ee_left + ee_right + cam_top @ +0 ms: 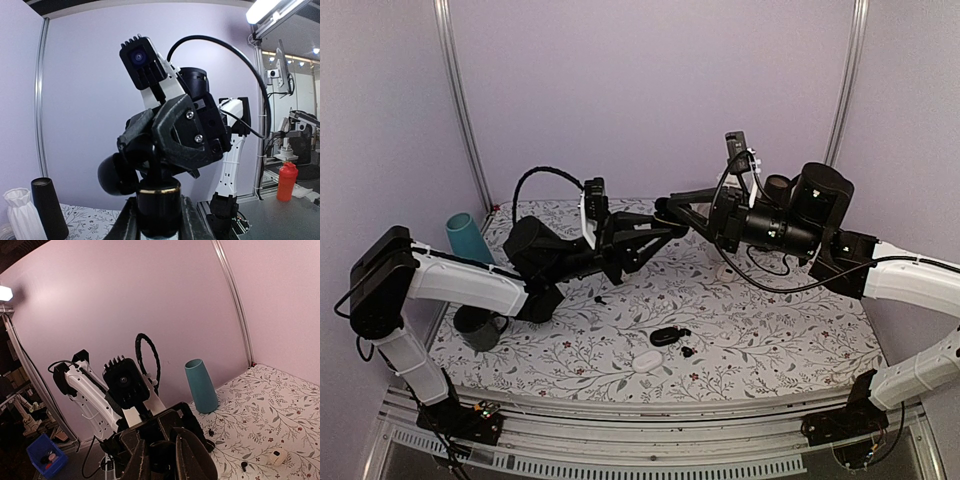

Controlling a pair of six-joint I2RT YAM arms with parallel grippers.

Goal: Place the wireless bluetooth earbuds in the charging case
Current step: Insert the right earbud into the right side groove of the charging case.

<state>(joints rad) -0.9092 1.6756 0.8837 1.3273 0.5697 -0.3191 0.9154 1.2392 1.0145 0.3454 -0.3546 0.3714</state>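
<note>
Two robot arms meet in the air above a floral worktop [770, 330]. The left hand [158, 216] is clamped on a black piece [159, 197] with a gold band; what the piece is cannot be told. The right hand [162, 460] comes at it from the other side, its fingers [175, 125] closed down on the top of the same piece.

Down on the worktop, well below the hands, an open black case [666, 337] lies near the front edge. A tiny black earbud [688, 351] sits just beside it, and a white case [647, 362] lies just in front. A second earbud [600, 298] lies apart, further back on the left. A teal cup [465, 238] and a dark mug [478, 328] stand at the left edge.
</note>
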